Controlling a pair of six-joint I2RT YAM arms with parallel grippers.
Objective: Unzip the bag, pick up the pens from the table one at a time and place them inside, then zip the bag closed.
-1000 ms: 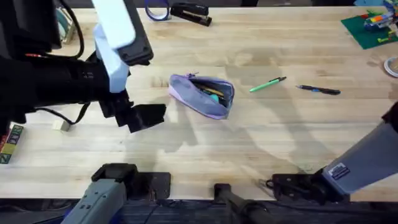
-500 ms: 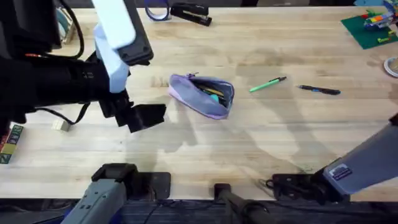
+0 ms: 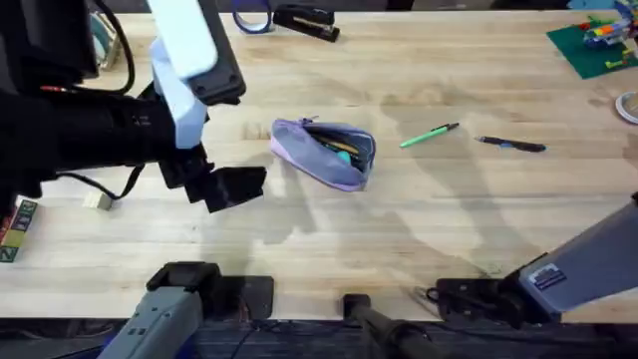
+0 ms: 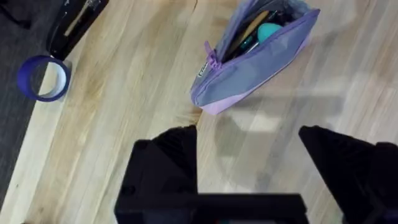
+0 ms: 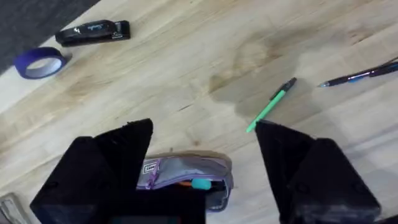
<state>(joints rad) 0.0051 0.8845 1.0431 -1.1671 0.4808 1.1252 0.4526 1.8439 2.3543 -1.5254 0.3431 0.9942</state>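
Black-fingered, the left claw (image 3: 235,186) hangs with fingers spread apart over the wooden surface (image 3: 419,229); the right claw (image 5: 202,180) is likewise parted. Just beyond the left claw lies the unzipped lavender bag (image 3: 325,151), then the green pen (image 3: 430,136) and dark pen (image 3: 510,145) farther off.

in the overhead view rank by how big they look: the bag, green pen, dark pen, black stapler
1. bag
2. black stapler
3. green pen and dark pen: about alike in length, too close to rank.
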